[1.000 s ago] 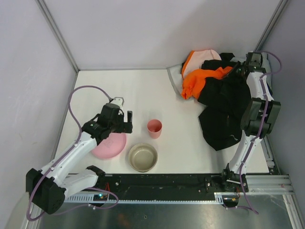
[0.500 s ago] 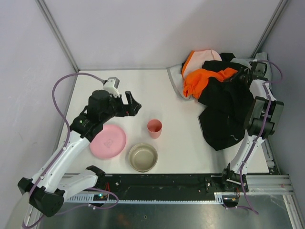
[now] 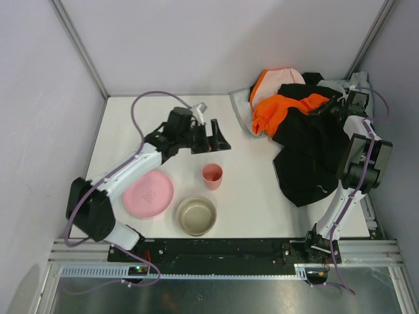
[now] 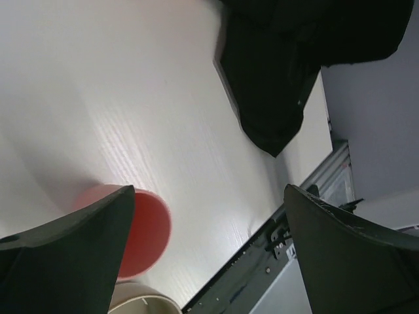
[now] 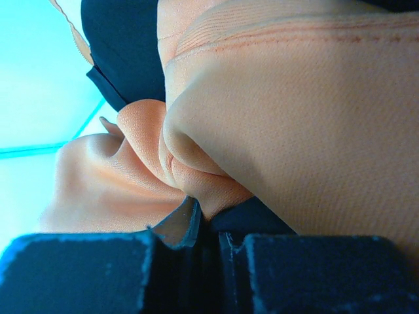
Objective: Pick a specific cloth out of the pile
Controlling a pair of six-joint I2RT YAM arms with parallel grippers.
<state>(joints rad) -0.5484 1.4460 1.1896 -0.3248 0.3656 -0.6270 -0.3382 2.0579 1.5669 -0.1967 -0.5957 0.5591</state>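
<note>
Left gripper (image 3: 218, 136) is spread wide and empty, over the bare table (image 3: 163, 118) just beyond the pink cup (image 3: 212, 175). Its wrist view shows the cup low between the two fingers and black fabric ahead. The cloth (image 3: 302, 178), black with a thin pale stripe by its near-right hem, lies on the table at the near end of the pile (image 3: 298, 98). It runs into the bigger black garment (image 3: 308, 131) and sits well apart from the left gripper, off to its right. Right gripper (image 3: 332, 104) is at the far side of the pile beside the orange garment (image 3: 273, 110). Its jaws are pressed almost together with a fold of orange and black fabric in the slit; can't tell which garment it has. The striped end of the cloth is well nearward of those fingers.
</note>
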